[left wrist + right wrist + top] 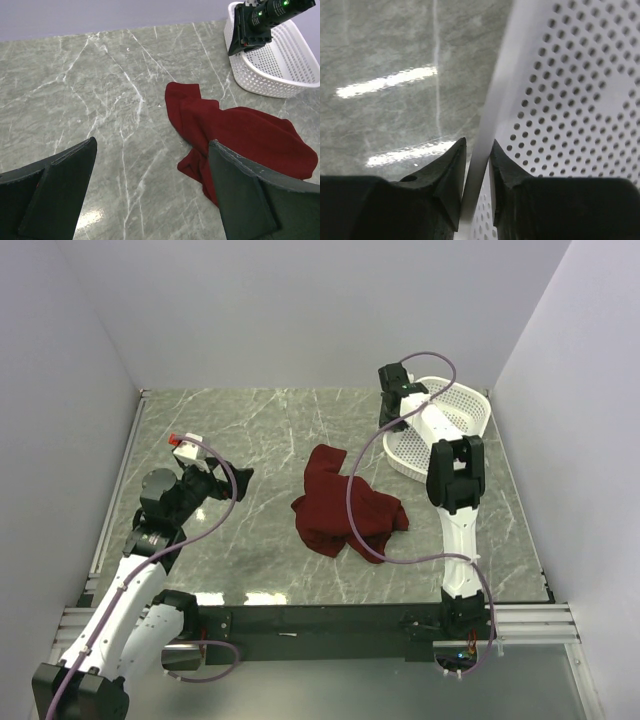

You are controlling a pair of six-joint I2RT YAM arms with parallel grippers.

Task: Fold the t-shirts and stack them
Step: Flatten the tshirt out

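**Maroon shirt lies crumpled mid-desk as one arm grips the basket**

The maroon t-shirt [345,505] sits unfolded in a rumpled heap just right of centre in the overhead view. One end is drawn up into a narrow lobe, and the wider bulk is bunched toward the lower right. It rests on the grey marble-patterned desk [250,430], and neither arm touches it.

To its upper right stands the white perforated basket [470,405], near the shirt but apart from it. The right arm [455,480] rises from the bottom right of the frame and stretches nearly straight to the basket's left edge. In the right wrist view the right jaws pinch the basket's rim [495,100], one finger outside over the desk and the other against the holed inner wall.

The left arm [150,530], at lower left, is bent at the elbow with its wrist pointing right toward the shirt. The left jaws are spread wide above bare desk, holding nothing.
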